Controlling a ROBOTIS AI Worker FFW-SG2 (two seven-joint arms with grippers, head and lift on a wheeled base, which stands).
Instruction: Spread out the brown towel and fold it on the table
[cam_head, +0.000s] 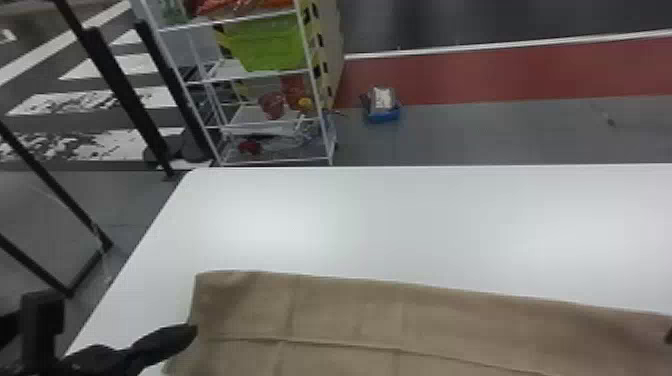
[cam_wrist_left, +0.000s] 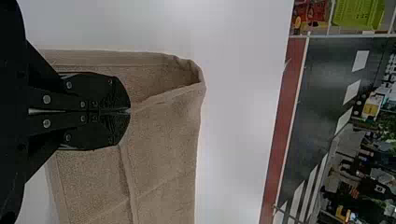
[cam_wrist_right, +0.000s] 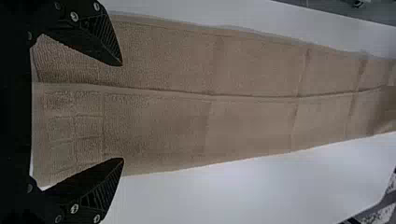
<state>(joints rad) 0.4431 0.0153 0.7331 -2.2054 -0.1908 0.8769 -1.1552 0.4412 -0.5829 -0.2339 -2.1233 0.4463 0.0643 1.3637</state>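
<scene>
In the head view, the towel (cam_head: 450, 320) lies on the near part of the surface (cam_head: 400, 220), reaching from 7 round to 4 o'clock. Beyond the surface's far edge, at 11 o'clock, stands a rack (cam_head: 202, 107) with a basket (cam_head: 275, 50) on one shelf. At 1 o'clock, a tray (cam_head: 384, 117) sits on the floor (cam_head: 475, 135), just beside the rack. Frame bars (cam_head: 122, 90) stand around 9 to 10.

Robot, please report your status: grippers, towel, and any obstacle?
Left gripper shut on brown towel. Right gripper open over it. Towel partly folded on table. White shelf beyond, not in the way.
</scene>
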